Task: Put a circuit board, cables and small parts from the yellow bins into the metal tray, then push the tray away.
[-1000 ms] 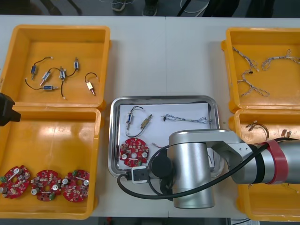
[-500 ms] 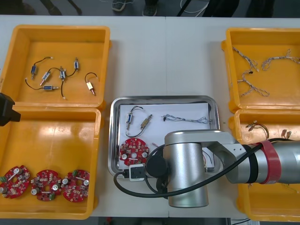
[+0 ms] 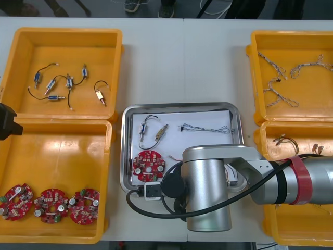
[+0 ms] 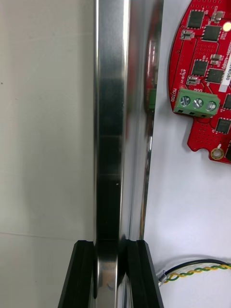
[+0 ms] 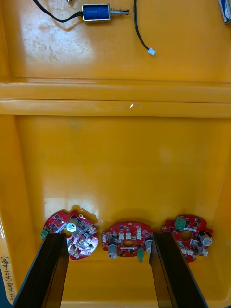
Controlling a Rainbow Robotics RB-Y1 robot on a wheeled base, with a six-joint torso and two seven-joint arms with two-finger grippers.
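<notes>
Table (image 3: 182,62): bears the metal tray (image 3: 177,105) at centre, between the yellow bins (image 3: 57,151). The tray is loaded, so only the push appears to remain.

Hazard (judged): the tray is held at a single point on a thin, slick rim. It may swivel or slip free, and a tilt would slide the contents.

Right gripper (image 4: 110,245): clenched on the tray's near rim, one finger outside and one inside.

Left gripper (image 5: 108,237): spread wide and empty over a left bin.

Inside the tray: circuit board (image 3: 149,165), blue-and-white cable (image 3: 205,129), small metal part (image 3: 161,135), and green-and-yellow cable (image 4: 197,275) just beside the inner finger, where it may snag.
</notes>
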